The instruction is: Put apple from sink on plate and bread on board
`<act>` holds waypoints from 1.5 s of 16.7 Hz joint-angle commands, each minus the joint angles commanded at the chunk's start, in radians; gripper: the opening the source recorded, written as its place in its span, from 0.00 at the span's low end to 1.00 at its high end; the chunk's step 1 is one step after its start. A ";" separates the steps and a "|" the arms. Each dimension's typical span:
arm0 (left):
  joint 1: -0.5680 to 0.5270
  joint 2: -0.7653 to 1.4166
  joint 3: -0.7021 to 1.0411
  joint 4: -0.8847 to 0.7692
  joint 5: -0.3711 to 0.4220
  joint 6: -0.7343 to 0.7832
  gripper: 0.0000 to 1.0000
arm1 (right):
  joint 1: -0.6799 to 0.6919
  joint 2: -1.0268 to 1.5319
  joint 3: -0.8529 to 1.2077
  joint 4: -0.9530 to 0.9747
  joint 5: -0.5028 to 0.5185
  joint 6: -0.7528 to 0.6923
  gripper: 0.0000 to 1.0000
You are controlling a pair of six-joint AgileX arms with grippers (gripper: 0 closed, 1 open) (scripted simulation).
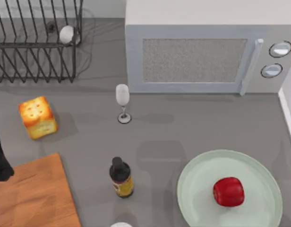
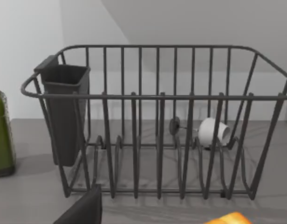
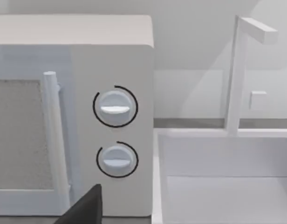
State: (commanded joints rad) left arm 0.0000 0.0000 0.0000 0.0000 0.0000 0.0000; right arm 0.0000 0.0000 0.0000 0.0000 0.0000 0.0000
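Apple rests on plate. Bread sits on table beside board. Claw states: cannot tell.

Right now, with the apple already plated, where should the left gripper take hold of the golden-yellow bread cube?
Probably from straight above, closing on two opposite flat side faces of the golden-yellow bread cube. It sits alone on the grey counter, slightly rotated, so turn the gripper to match its sides.

The apple lies on the plate at the table's right. The bread sits on the table at the left, behind the board. Between board and plate stands a bottle, with a wine glass behind it, before the microwave. A dish rack stands behind the bread.
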 joint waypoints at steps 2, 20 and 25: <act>0.000 0.000 0.000 0.000 0.000 0.000 1.00 | 0.000 0.000 0.000 0.000 0.000 0.000 1.00; -0.084 1.289 1.031 -0.729 0.001 0.646 1.00 | 0.000 0.000 0.000 0.000 0.000 0.000 1.00; -0.112 1.753 1.377 -0.969 0.001 0.859 1.00 | 0.000 0.000 0.000 0.000 0.000 0.000 1.00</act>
State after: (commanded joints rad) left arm -0.1117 1.7526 1.3767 -0.9693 0.0011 0.8594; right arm 0.0000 0.0000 0.0000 0.0000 0.0000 0.0000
